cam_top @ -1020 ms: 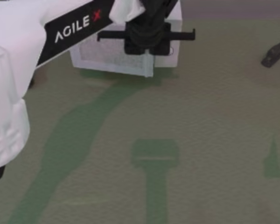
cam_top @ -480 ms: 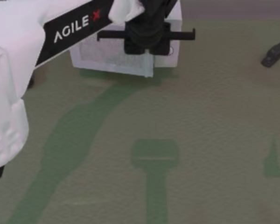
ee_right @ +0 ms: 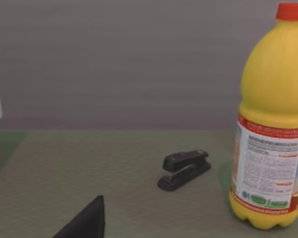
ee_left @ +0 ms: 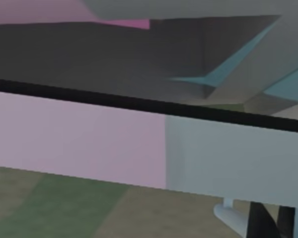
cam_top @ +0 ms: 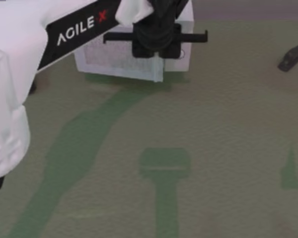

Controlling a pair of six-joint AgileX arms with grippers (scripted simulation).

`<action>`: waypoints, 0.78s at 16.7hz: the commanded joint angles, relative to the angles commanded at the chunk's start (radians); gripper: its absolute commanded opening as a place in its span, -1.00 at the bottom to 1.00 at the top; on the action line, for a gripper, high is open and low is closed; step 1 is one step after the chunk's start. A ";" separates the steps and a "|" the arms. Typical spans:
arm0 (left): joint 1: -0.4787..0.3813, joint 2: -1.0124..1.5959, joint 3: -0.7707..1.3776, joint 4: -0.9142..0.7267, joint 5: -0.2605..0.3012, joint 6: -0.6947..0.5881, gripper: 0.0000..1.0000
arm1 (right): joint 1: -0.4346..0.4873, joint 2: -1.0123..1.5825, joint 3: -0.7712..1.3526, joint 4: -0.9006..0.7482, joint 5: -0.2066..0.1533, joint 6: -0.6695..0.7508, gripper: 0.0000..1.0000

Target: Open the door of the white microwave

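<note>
The white microwave [cam_top: 139,49] is seen at the upper centre of the top view, set at the far side of the desk [cam_top: 213,129], its front turned toward the near side so that the door [cam_top: 121,62] can be reached from above and in front. The left end effector [cam_top: 156,47] has been placed directly over the right edge of the door, where the slim handle strip [cam_top: 158,69] runs, presumably because that free edge is farthest from the hinge and gives the best leverage. Whether its fingers are apart or clamped on the handle cannot be told, since the black wrist body hides them from above. The door's right edge appears to stand slightly proud of the microwave front, so the door is judged to be only just cracked open, with most of the swing yet to be made. In the left wrist view a pale pinkish surface [ee_left: 79,139] and a white panel [ee_left: 238,163] fill the frame at close range; which part is door and which is cavity cannot be settled. The right arm is parked off the right of the frame; its wrist view shows a black stapler [ee_right: 184,170] and a yellow bottle [ee_right: 273,124] on the desk, both well apart from the microwave.
</note>
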 joint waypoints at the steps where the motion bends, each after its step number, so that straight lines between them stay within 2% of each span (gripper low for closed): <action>1: 0.000 0.000 0.000 0.000 0.000 0.000 -1.00 | 0.000 0.000 0.000 0.000 0.000 0.000 1.00; 10: -0.007 0.002 -0.005 0.003 0.006 -0.001 -1.00 | 0.000 0.000 0.000 0.000 0.000 0.000 1.00; 13: 0.000 -0.039 -0.064 0.036 0.018 0.034 -1.00 | 0.000 0.000 0.000 0.000 0.000 0.000 1.00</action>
